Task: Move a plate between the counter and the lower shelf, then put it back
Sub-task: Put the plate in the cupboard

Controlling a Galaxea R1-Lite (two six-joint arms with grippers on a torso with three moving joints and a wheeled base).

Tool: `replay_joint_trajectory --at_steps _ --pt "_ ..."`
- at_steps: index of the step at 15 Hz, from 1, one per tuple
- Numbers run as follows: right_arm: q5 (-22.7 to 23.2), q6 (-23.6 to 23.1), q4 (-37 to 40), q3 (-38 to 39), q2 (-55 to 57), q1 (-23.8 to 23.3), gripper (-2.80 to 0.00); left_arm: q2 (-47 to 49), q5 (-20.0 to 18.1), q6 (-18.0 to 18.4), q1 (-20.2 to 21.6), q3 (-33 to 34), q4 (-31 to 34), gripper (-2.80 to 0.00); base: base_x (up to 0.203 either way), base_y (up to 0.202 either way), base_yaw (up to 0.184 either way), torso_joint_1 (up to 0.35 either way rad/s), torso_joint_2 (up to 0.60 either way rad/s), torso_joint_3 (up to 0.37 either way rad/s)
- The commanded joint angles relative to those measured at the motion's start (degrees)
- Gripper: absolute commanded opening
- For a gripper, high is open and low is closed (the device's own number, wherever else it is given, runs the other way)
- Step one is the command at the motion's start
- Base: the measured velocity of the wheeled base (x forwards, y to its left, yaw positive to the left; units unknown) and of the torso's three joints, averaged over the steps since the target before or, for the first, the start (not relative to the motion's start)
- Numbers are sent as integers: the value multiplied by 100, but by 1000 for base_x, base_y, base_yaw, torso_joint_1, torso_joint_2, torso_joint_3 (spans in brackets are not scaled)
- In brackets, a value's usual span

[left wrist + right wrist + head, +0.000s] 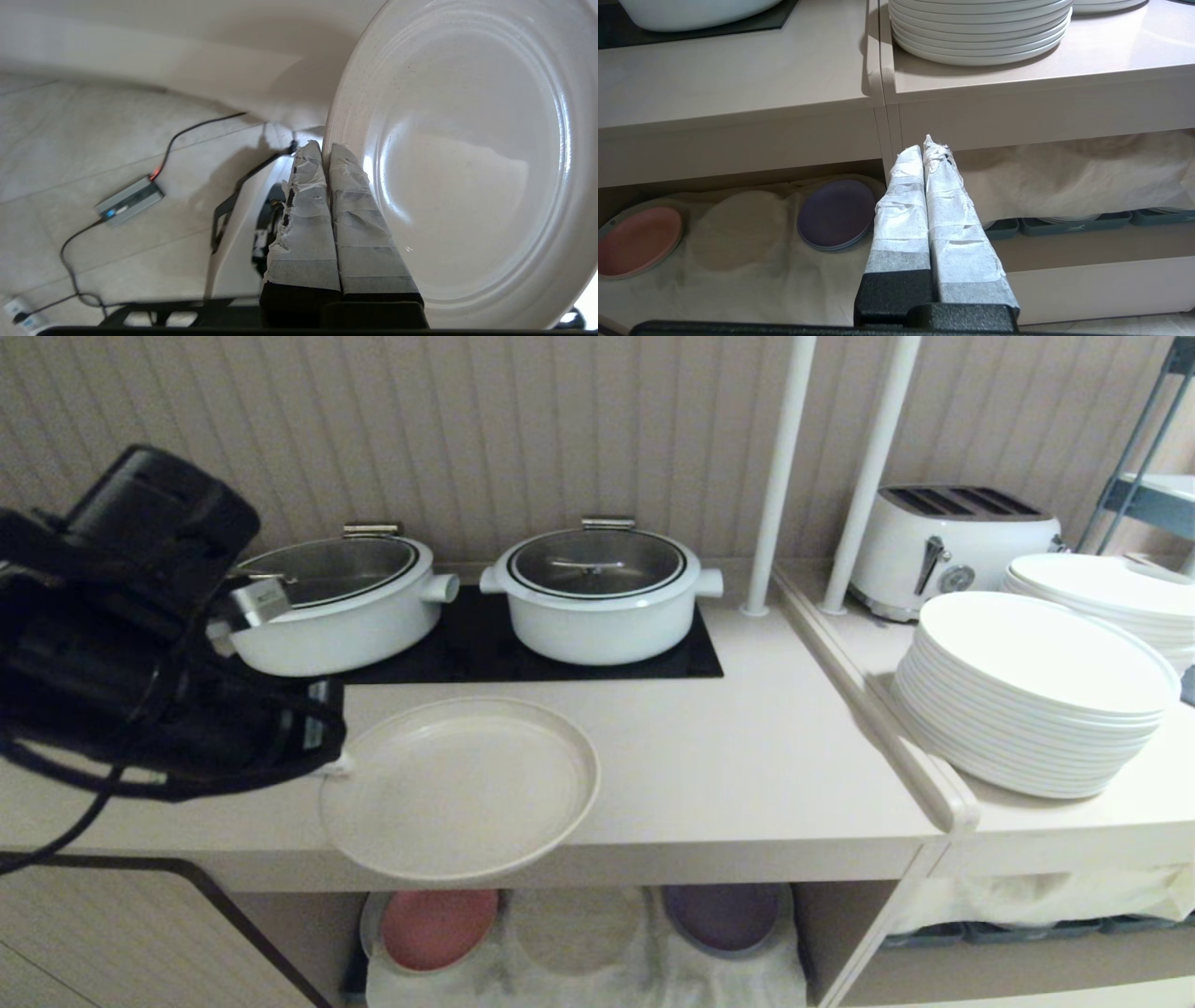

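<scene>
Plate (459, 788) is clamped by its rim in my left gripper (325, 156), overhanging the counter's (747, 775) front edge. Judging by that, setting it down remains. My right gripper (927, 149) idles, jaws closed on nothing.

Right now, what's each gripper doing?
Left gripper: shut on the plate rim, plate over the counter front edge.
Right gripper: shut, empty, parked low in front of the cabinet.

counter (766, 775): black cooktop panel (485, 649) set in, two white lidded pots (602, 588) on it. Adjacent top (1074, 821): white plate stacks (1032, 691), toaster (952, 546). lower shelf (840, 915): off-white cloth (579, 980) carrying pink plate (437, 926) and purple plate (724, 915).
</scene>
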Motion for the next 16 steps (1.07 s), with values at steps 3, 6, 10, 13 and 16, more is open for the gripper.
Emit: replay_joint_trajectory --at_steps 3,6,10,13,16 --pt "-3 7 -2 0 0 0 -280 -1166 137 31 -5 908 4 -280 0 0 0 0 0 0" --pt "-3 7 -2 0 0 0 -280 -1742 202 399 1 1432 -239 -280 0 0 0 0 0 0" --pt "-3 7 -2 0 0 0 -280 -2133 557 557 2 1773 -527 -280 0 0 0 0 0 0" --pt "-3 0 -2 0 0 0 -280 -2598 570 557 2 2124 -522 -280 0 0 0 0 0 0" --pt "-3 7 -2 0 0 0 -280 -3099 601 550 2 2558 -522 -280 0 0 0 0 0 0"
